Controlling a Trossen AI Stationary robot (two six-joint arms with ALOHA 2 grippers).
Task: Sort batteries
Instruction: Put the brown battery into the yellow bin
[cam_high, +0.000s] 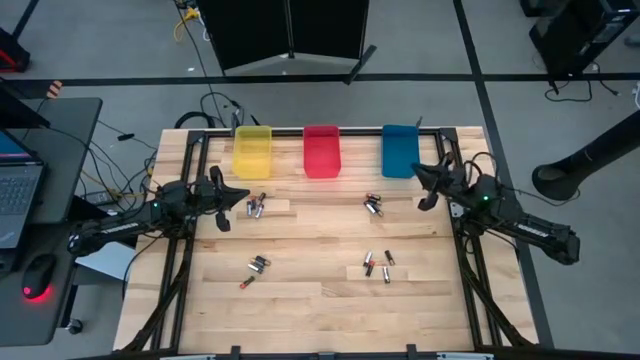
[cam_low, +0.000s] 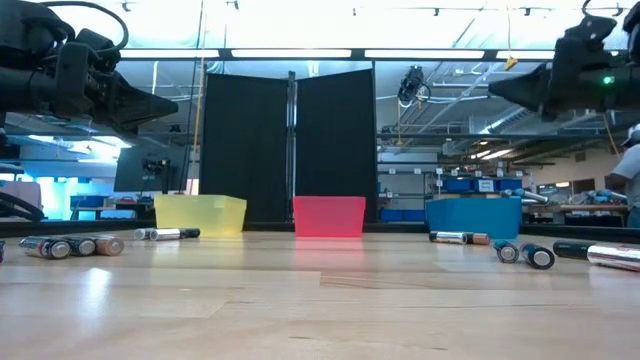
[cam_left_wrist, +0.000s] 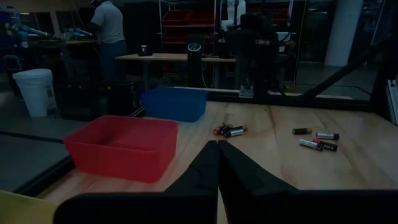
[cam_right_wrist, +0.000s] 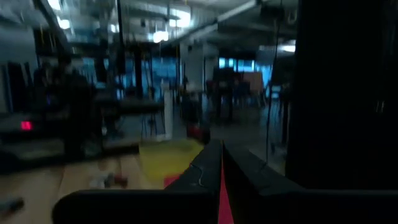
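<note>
Small cylindrical batteries lie on their sides in loose groups on the wooden table: one group (cam_high: 256, 207) in front of the yellow bin (cam_high: 252, 150), one (cam_high: 373, 205) between the red bin (cam_high: 321, 150) and the blue bin (cam_high: 400, 150), and others nearer the near edge (cam_high: 260, 264) (cam_high: 376, 265). My left gripper (cam_left_wrist: 217, 146) hovers shut at the table's left, beside the yellow bin. My right gripper (cam_right_wrist: 221, 148) hovers shut at the table's right, beside the blue bin. The low view shows both arms raised above the tabletop.
The three bins stand in a row along the table's far edge. A single reddish battery (cam_high: 245, 284) lies toward the near left. Bare wood lies in the middle of the table between the battery groups. A person (cam_left_wrist: 109, 25) stands in the room beyond the table.
</note>
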